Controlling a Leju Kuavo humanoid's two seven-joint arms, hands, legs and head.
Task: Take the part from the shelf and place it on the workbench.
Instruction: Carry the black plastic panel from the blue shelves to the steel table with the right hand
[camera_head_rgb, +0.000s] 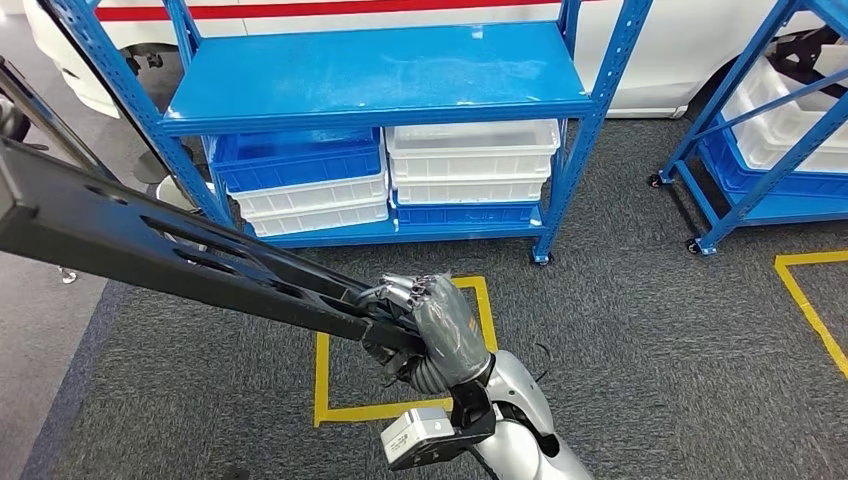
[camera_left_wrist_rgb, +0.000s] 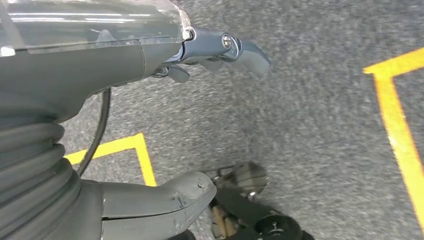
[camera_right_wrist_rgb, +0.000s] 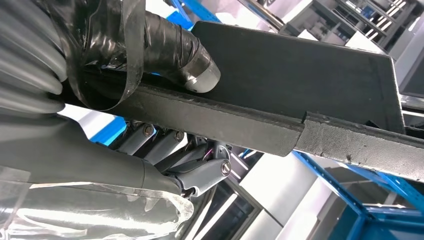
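Gripped long black part (camera_head_rgb: 170, 250) at one end in right hand (camera_head_rgb: 425, 330), clear of blue shelf (camera_head_rgb: 380, 75); left hand (camera_left_wrist_rgb: 150, 60) empty, fingers apart; risked far-end sag levering it loose.

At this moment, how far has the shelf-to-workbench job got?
Done: the long black part is off the blue shelf, whose top deck is bare. In hand: the right hand grips one end of it; the left hand hangs open above the carpet. Left: placing the part on the workbench.
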